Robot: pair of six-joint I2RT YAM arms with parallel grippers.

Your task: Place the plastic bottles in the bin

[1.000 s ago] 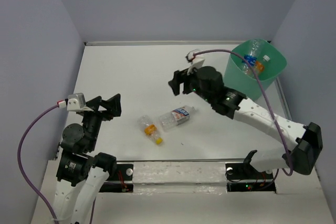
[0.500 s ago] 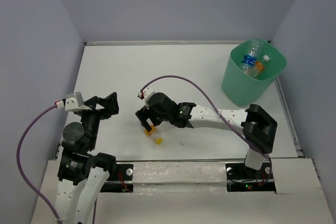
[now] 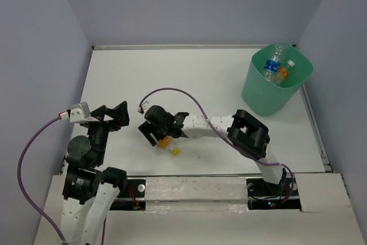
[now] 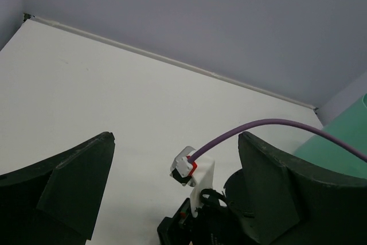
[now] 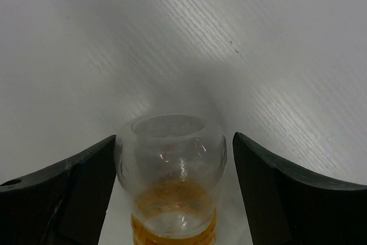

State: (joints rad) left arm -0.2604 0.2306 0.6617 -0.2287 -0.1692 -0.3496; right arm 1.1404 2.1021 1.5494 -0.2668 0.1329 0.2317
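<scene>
The right arm is reaching low and far to the left across the white tabletop (image 3: 137,73). The right gripper (image 5: 175,139) is straddling an orange-labelled bottle (image 3: 166,143), which is lying on its side near the front middle of the surface. In the right wrist view the fingers (image 5: 74,193) are standing apart on either side of the bottle's clear, rounded base. The left finger is sitting right at the plastic, while a thin sliver of tabletop is showing between the right finger and the bottle, so the gripper is bracketing the bottle without squeezing it. From above, the yellow cap (image 3: 174,152) is poking out toward the near edge, just past the gripper.

The bin (image 3: 262,93) is standing upright at the far right corner, well apart from this bottle. It is holding a blue-labelled bottle (image 3: 270,66) and, touching it, another orange one (image 3: 282,73) with a white cap.

The left gripper (image 4: 176,139) is hovering over the left side of the tabletop with its fingers spread wide and nothing between them. A purple cable (image 3: 172,91) is arching above the right wrist.
</scene>
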